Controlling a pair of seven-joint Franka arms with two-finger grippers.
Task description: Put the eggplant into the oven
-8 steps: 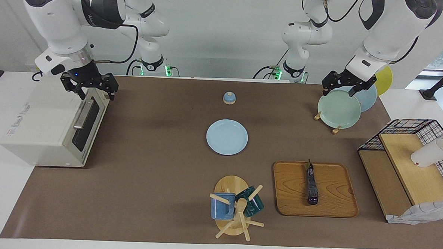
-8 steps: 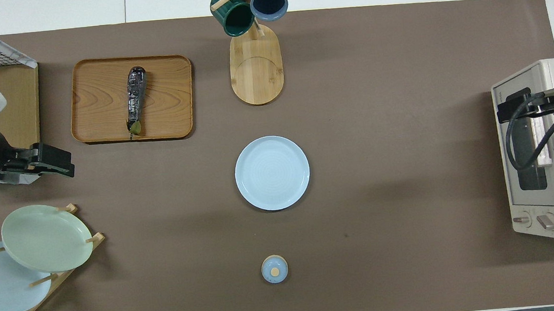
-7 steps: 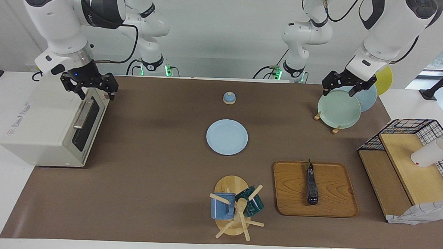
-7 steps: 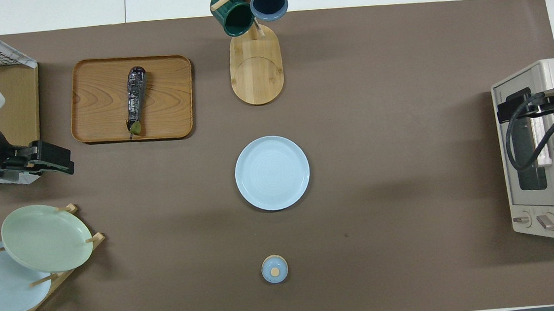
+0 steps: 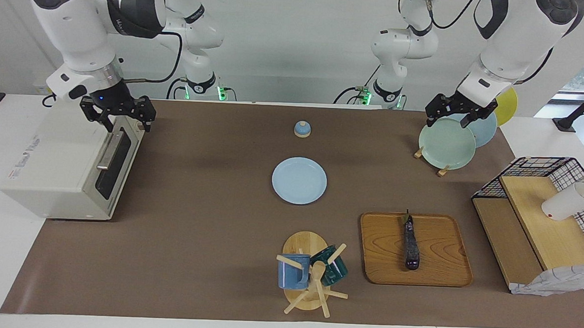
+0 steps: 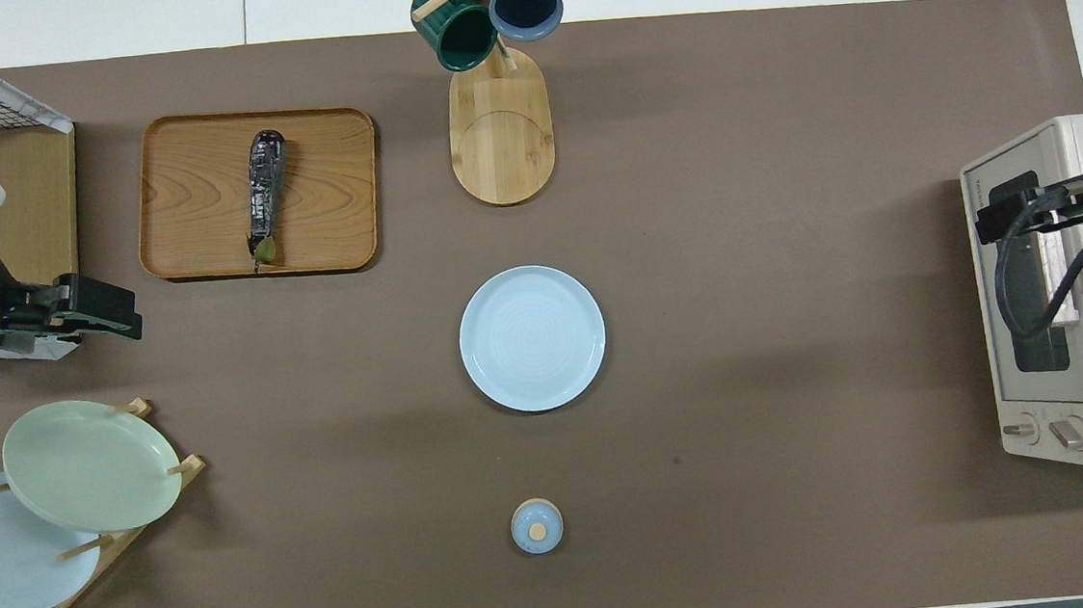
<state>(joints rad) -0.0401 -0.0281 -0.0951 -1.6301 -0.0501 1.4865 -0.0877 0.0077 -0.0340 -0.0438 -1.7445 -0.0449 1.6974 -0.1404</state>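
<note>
The eggplant (image 5: 410, 244) lies on a wooden tray (image 5: 440, 269) near the table's edge farthest from the robots. The oven (image 5: 65, 169) stands at the right arm's end, door shut. The right gripper (image 5: 119, 119) hangs spread over its handle (image 5: 109, 149); the left gripper (image 5: 453, 117) hangs spread beside a green plate (image 5: 445, 146).

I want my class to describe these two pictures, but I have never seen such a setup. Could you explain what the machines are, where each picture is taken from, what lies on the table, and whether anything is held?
Two white robot arms stand at a table. One picture faces them from across the table; the other looks down from above their end. The right claw hangs over the oven, at its closed door's handle. The left claw, open, waits beside the plate rack. Neither holds anything. The eggplant lies on a wooden tray. A blue plate sits mid-table, with a mug stand farther from the robots.
</note>
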